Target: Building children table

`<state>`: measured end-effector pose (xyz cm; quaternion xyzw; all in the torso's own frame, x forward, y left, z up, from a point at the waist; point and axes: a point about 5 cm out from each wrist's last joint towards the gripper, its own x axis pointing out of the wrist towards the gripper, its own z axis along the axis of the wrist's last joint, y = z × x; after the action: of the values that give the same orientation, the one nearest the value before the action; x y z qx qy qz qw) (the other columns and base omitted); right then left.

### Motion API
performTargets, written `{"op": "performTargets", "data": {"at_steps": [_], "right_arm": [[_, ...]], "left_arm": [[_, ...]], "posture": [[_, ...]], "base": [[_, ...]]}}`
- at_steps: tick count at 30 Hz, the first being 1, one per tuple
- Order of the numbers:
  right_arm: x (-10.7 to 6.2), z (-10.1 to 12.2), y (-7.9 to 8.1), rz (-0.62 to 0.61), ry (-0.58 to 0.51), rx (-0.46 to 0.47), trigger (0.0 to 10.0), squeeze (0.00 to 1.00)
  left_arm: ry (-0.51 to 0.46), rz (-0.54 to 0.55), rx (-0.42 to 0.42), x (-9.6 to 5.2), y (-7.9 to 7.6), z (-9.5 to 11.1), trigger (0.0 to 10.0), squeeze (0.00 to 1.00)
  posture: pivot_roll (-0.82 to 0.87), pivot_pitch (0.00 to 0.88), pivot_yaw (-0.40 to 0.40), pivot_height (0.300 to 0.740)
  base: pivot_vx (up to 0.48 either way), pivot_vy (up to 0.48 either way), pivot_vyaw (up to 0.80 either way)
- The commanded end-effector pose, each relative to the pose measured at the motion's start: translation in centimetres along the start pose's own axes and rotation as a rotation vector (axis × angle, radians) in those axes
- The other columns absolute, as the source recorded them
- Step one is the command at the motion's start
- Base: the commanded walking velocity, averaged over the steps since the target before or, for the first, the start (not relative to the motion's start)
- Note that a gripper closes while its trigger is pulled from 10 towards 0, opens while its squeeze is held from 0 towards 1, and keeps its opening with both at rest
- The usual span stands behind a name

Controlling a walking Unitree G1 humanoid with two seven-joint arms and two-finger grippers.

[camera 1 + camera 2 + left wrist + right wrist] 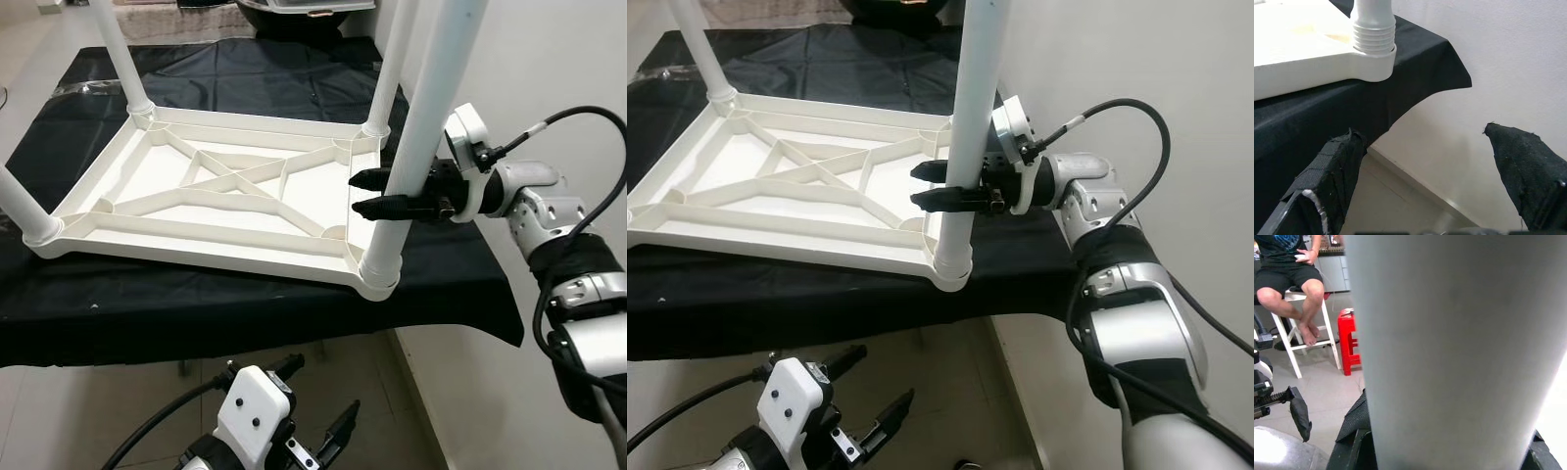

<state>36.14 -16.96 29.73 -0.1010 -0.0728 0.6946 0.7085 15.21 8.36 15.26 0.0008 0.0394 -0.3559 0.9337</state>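
Here, a white plastic tabletop [206, 196] was seen lying upside down on a black cloth [245, 294] spread over a raised surface, its ribbed underside facing up. White tubular legs stood in the corner sockets — one at about ten o'clock [122, 54], one at about one o'clock [392, 64], one at about eight o'clock [20, 206], and the nearest leg [423, 137] at about four o'clock, seated in its ringed socket [380, 274] at the cloth's edge beside a pale wall [549, 59].

The right gripper [372, 193] was held level at the nearest leg, roughly mid-height, reaching in from three o'clock. Its two black fingers [933, 172] were set one above the other with their tips showing past the tube's far side, and a narrow gap lay between them; whether the tube was actually clamped could not be told. In the right wrist view the leg [1459, 347] was pressed up close to the camera, and a seated person's bare legs [1300, 298], a white stool [1308, 333] and a red stool [1349, 340] were visible beyond it.

The left gripper [318, 411] was held low at about six o'clock, below the cloth's edge and above the tiled floor [118, 401]. Its fingers [1332, 171] were spread wide with nothing between them — the socket corner [1371, 54] lay well apart from them.
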Motion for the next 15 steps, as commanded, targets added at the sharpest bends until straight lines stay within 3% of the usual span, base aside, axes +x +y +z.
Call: {"op": "performTargets", "data": {"at_steps": [1, 15], "right_arm": [[0.9, -0.9, 0.1, 0.033, -0.02, 0.039, 10.0, 0.0], [3.8, -1.1, 0.1, 0.112, -0.07, 0.061, 10.0, 0.0]], "left_arm": [[0.008, -0.006, -0.003, -0.2, -0.2, -0.1, 10.0, 0.0], [0.022, -0.002, 0.006, -1.1, -0.3, 0.2, 10.0, 0.0]], "posture": [[0.1, 0.245, -0.052, 0.74], [0.16, 0.258, -0.048, 0.74]], "base": [[0.0, 0.0, 0.0], [0.0, 0.0, 0.0]]}}
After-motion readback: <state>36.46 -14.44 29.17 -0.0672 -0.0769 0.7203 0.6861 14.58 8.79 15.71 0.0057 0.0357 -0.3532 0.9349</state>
